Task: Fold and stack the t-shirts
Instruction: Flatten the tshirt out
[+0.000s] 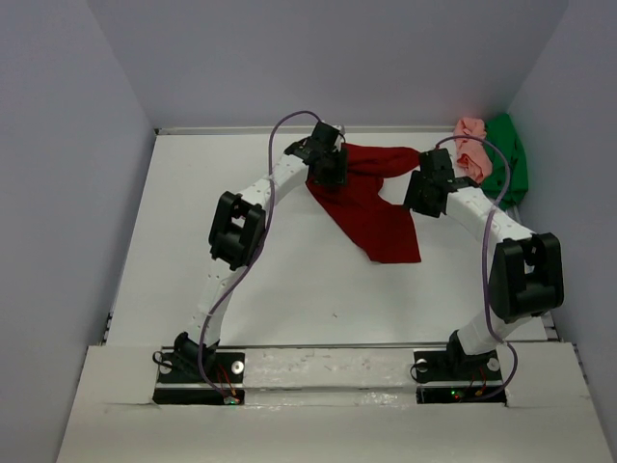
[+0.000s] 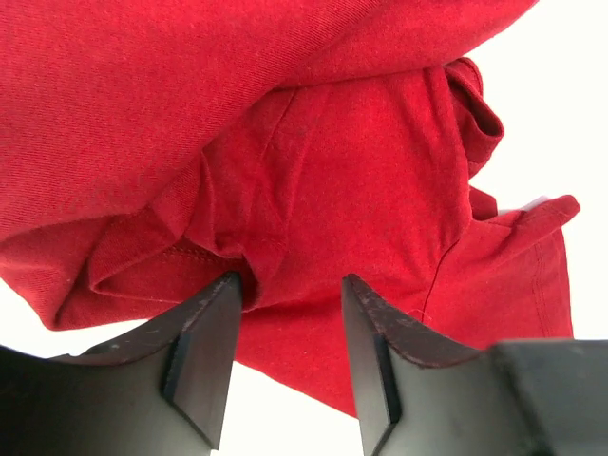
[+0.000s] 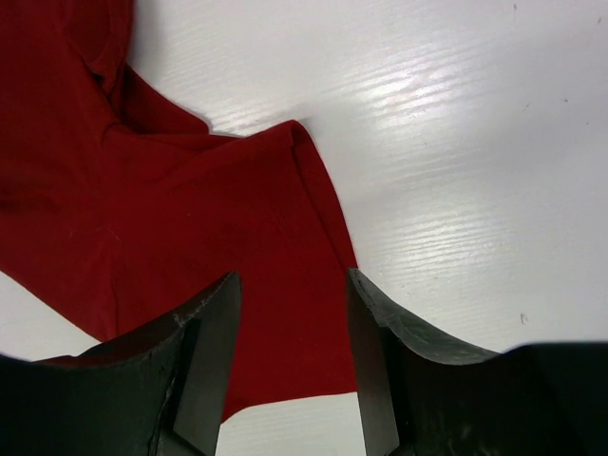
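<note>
Nearest us, both arms rise from the near edge of the table [image 1: 289, 289] and stretch toward its far half. There we find the red shirt [image 1: 378, 220], lying rumpled and roughly triangular, its point toward us and its wide edge along the far side. The left gripper [image 1: 330, 166] sits over the shirt's far left corner. In its wrist view we see the fingers [image 2: 204, 351] moderately apart, with a bunched red fold at their tips; whether they touch it we cannot tell. The right gripper [image 1: 425, 190] hangs at the shirt's right edge, fingers moderately apart over a flat flap. Farthest, in the right corner, the pink shirt [image 1: 470, 147] lies crumpled against the green shirt [image 1: 508, 166].
</note>
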Controlling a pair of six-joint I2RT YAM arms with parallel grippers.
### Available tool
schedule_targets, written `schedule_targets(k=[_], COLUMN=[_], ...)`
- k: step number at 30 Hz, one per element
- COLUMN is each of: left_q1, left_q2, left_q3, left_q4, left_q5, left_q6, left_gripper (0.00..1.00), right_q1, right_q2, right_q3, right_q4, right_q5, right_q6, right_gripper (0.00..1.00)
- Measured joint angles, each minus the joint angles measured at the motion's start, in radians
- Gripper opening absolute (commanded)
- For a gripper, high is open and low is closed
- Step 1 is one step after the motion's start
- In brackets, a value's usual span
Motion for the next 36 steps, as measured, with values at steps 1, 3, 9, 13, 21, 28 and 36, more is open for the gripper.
schedule_targets(k=[1, 3, 9, 13, 21, 28, 36], left_q1=[0.000, 0.000, 0.001, 0.001, 0.002, 0.004, 0.011], left_q2=[0.000, 0.000, 0.002, 0.004, 0.003, -0.055, -0.309], left_q3=[0.000, 0.000, 0.000, 0.000, -0.019, -0.068, -0.112], left_q4=[0.001, 0.003, 0.010, 0.011, 0.014, -0.063, -0.112], left_q5=[0.000, -0.001, -0.003, -0.012, -0.082, -0.258, -0.409], left_q6=[0.000, 0.000, -0.002, 0.000, -0.003, -0.017, -0.019], left_gripper=[0.55, 0.55, 0.34, 0.04, 0.00, 0.00, 0.00], right_q1=[0.000, 0.000, 0.000, 0.000, 0.000, 0.000, 0.000], right_q2=[0.000, 0.000, -0.006, -0.016, -0.018, -0.023, -0.082], right_q3=[-0.003, -0.005, -0.006, -0.006, -0.039, -0.097, -0.197], right_q4=[0.000, 0.000, 0.000, 0.000, 0.002, -0.013, -0.029], right_q5=[0.000, 0.000, 0.000, -0.002, 0.003, 0.071, 0.090], right_q6=[0.002, 0.003, 0.007, 0.010, 0.025, 0.053, 0.082], right_gripper=[0.53, 0.53, 0.53, 0.53, 0.52, 0.78, 0.82])
